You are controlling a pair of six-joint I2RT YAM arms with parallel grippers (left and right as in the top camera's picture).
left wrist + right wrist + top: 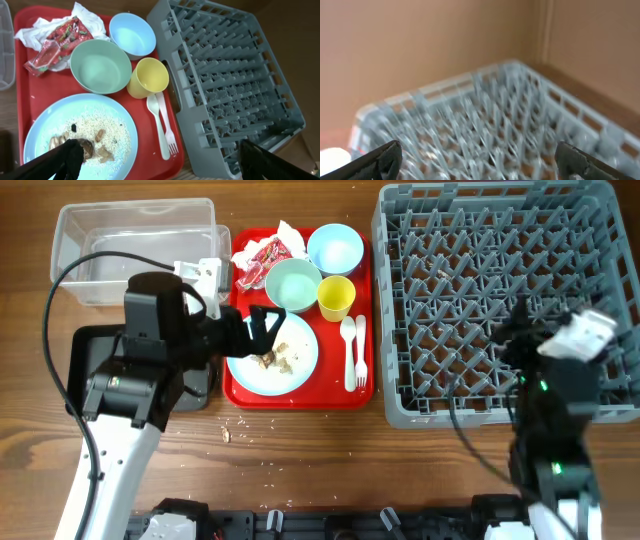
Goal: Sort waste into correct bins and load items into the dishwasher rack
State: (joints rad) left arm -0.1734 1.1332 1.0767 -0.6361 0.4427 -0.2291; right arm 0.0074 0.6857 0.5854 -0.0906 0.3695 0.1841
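Hovering left fingers (65, 159) above plate (47, 122)

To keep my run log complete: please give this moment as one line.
left claw: open, above plate | right claw: open, above rack | scraps: on plate | plate: on tray

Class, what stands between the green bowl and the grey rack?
The yellow cup, on the red tray; clearest in the overhead view.

Dirty dishes left of the grey rack (480, 280)
Scrap-strewn blue plate (305, 348), green bowl (293, 283), blue bowl (335, 248), yellow cup (336, 297) upright; spoon (348, 345), fork (361, 352) flat; napkin (265, 252) crumpled.
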